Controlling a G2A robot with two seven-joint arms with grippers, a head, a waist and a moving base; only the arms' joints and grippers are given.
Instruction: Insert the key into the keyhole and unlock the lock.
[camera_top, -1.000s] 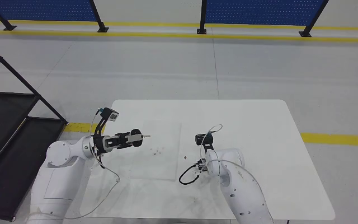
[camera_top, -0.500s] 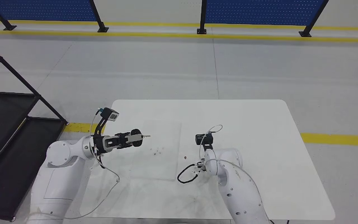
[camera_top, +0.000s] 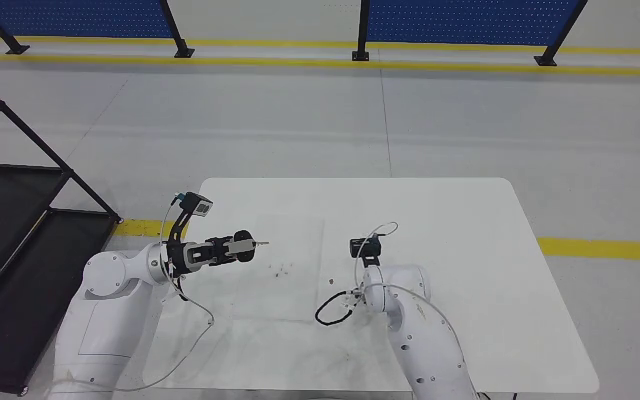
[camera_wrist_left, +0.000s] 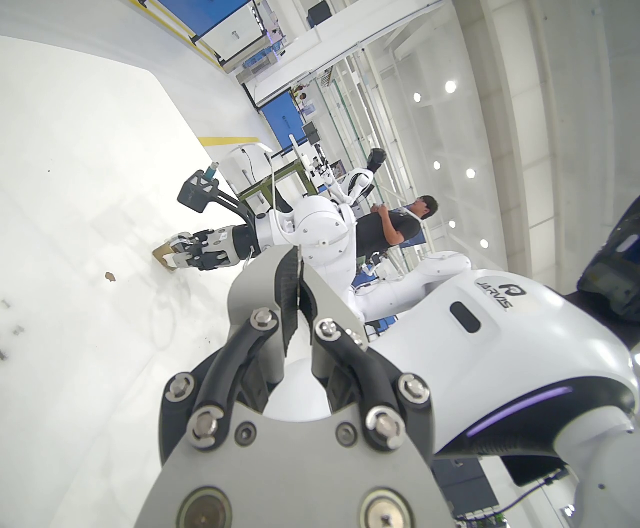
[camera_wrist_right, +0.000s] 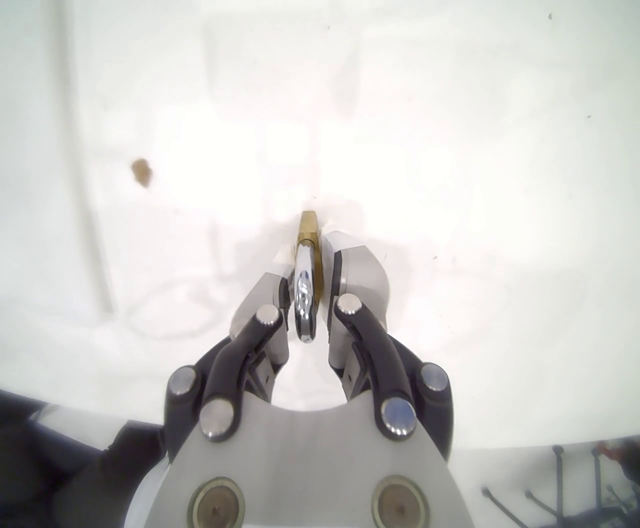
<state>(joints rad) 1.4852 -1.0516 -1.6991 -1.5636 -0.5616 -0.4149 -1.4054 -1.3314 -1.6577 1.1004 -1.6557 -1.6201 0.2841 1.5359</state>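
Lock (camera_wrist_right: 308, 227): brass padlock with a chrome shackle (camera_wrist_right: 304, 295), clamped between the fingers of the right gripper (camera_wrist_right: 312, 250), shackle lying back toward the wrist and brass body pointing out past the fingertips. The body's far end sits at the surface of the white table (camera_top: 450, 220); whether it touches cannot be told. In the left wrist view the same lock (camera_wrist_left: 165, 256) shows as a brass corner at the tip of the right gripper (camera_wrist_left: 182, 252), low over the tabletop. Key (camera_top: 262, 241): thin pale sliver projecting from the tip of the left gripper (camera_top: 243, 244), held above the left part of the table and pointing toward the table's middle; too small to make out its teeth. Left gripper, own view (camera_wrist_left: 299, 260): fingers pressed together with hardly any gap, pads meeting along a narrow line. Key and lock are well apart, with bare tabletop between them. Table surface: a brown spot (camera_wrist_right: 142, 171) beside the lock, also seen from the left wrist (camera_wrist_left: 109, 276); a scatter of dark specks (camera_top: 280, 267) between the two grippers. Black cable (camera_top: 330, 315): a loop sticking out from the right arm's wrist. Surroundings: a black cart (camera_top: 30, 230) on the floor off the table's left side, blue barriers (camera_top: 90, 15) at the far edge of the floor, a yellow line (camera_top: 585, 246) running past the table.
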